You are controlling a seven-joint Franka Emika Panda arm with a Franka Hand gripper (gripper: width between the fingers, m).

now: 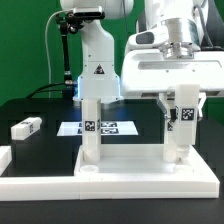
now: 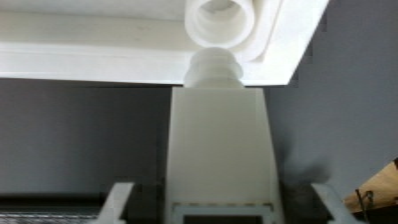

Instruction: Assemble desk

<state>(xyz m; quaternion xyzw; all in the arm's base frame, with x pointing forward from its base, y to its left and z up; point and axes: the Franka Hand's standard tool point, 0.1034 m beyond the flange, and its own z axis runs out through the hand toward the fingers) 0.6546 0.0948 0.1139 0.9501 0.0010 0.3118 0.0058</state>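
- At the exterior view's right, gripper (image 1: 180,114) fingers (image 2: 123,205) pinch the upright leg (image 1: 176,148).
- Judged rigid, light, smooth plastic; grip its flat sides mid-length.

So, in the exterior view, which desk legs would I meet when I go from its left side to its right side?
lying leg on the table → two standing legs on the desk top → gripped leg, held by the gripper

Pincer (image 1: 178,120) tilted, clamped on leg (image 1: 176,148)
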